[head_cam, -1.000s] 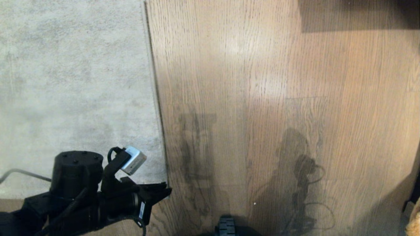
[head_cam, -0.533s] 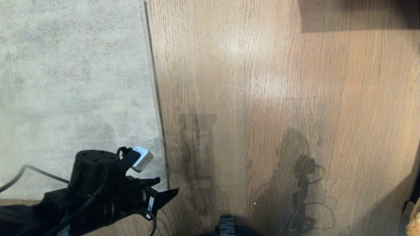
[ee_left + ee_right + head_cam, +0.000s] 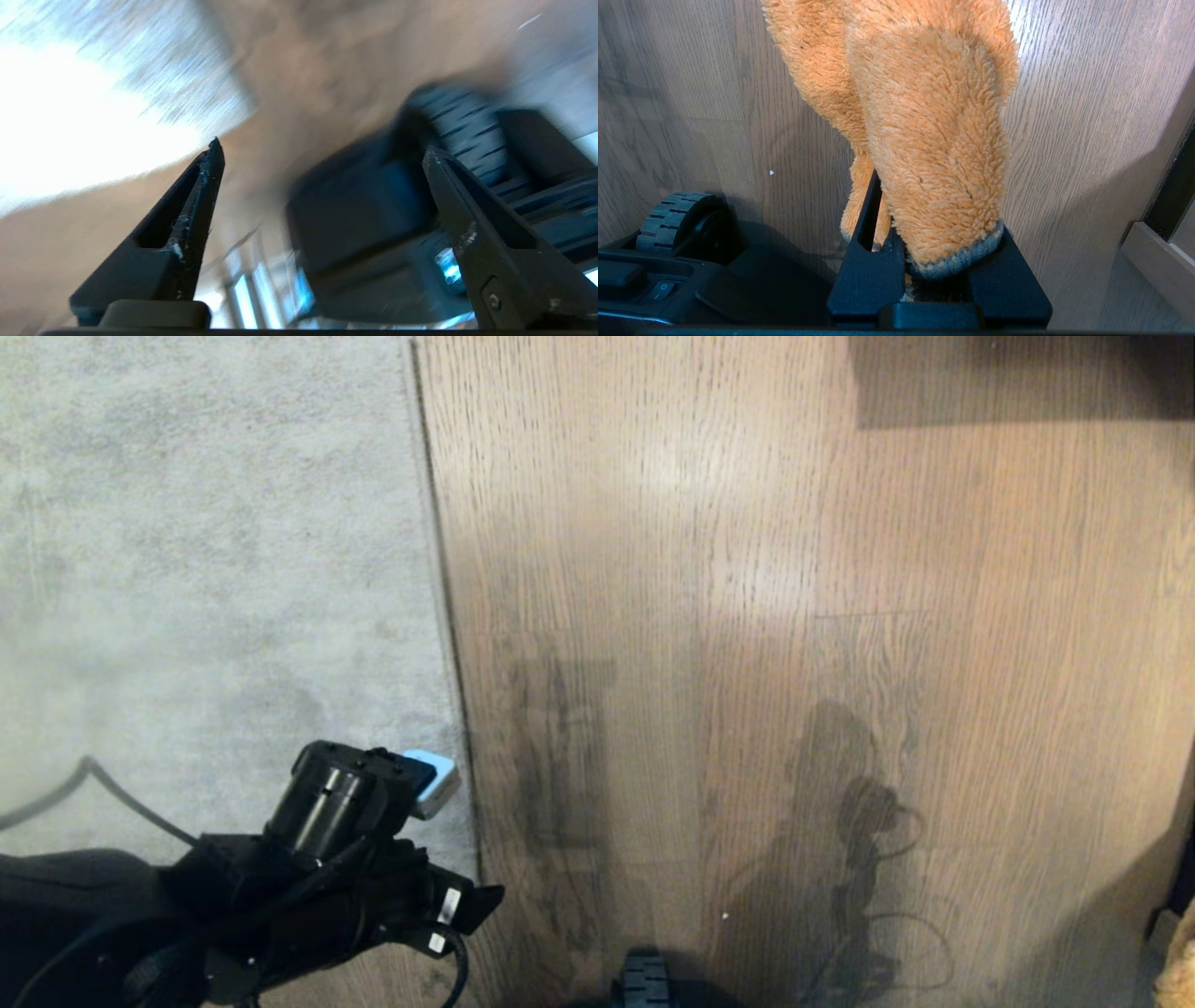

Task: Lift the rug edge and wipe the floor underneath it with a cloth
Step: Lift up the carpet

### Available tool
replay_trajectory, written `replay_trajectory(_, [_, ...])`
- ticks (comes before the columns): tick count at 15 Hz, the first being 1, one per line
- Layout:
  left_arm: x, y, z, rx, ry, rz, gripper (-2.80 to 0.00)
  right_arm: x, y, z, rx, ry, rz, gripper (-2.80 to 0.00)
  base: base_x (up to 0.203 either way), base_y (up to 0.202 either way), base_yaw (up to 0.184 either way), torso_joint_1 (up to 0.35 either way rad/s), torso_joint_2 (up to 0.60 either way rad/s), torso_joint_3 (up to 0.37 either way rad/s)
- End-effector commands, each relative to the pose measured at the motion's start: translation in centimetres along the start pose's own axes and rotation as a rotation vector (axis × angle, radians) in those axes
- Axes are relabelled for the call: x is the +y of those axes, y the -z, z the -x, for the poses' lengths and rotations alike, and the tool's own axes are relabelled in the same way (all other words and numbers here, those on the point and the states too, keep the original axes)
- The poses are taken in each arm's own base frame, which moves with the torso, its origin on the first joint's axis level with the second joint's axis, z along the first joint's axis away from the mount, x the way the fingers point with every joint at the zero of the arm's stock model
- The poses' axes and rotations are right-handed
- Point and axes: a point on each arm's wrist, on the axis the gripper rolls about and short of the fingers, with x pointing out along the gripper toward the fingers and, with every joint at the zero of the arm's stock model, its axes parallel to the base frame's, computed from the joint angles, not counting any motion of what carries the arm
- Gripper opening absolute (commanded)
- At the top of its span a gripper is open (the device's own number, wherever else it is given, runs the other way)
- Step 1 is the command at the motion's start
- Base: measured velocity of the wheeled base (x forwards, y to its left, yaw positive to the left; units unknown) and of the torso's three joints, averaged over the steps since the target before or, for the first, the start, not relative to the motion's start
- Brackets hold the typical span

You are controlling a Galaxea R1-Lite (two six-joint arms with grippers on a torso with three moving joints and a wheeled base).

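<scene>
A pale grey rug fills the left part of the head view, and the rug edge [image 3: 439,569] runs as a thin straight line from the top down toward the bottom, lying flat on the floor [image 3: 794,616], brown wood-grain planks that fill the rest of the scene.

The left gripper [image 3: 471,907] sits low at the bottom left, at the near end of the rug edge. Its arm reaches in from the bottom left corner, wrist bent so the dark fingers point toward the bare floor. In the left wrist view the left gripper [image 3: 322,156] has its two fingers spread wide apart with nothing between them.

The cloth [image 3: 924,140], a fluffy mustard-tan rag with a grey hem, is pinched in the right gripper [image 3: 920,254] and hangs over the floor. The robot's wheeled base [image 3: 677,219] is close beside it.
</scene>
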Motion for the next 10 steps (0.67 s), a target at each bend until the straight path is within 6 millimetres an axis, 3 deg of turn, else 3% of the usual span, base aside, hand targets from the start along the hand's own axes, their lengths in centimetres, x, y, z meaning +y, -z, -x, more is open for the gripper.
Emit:
replay_trajectory(1, [0.2, -0.4, 0.9, 0.050, -0.073, -0.013, 0.00, 0.0, 0.0, 0.0, 0.001, -0.001, 0.001, -2.80, 0.000, 0.000, 0.000, 0.000, 0.00, 0.000])
replay_trajectory(10, [1.3, -0.5, -1.1, 0.110, -0.371, -0.027, 0.00, 0.0, 0.0, 0.0, 0.001, -0.001, 0.001, -2.80, 0.000, 0.000, 0.000, 0.000, 0.00, 0.000])
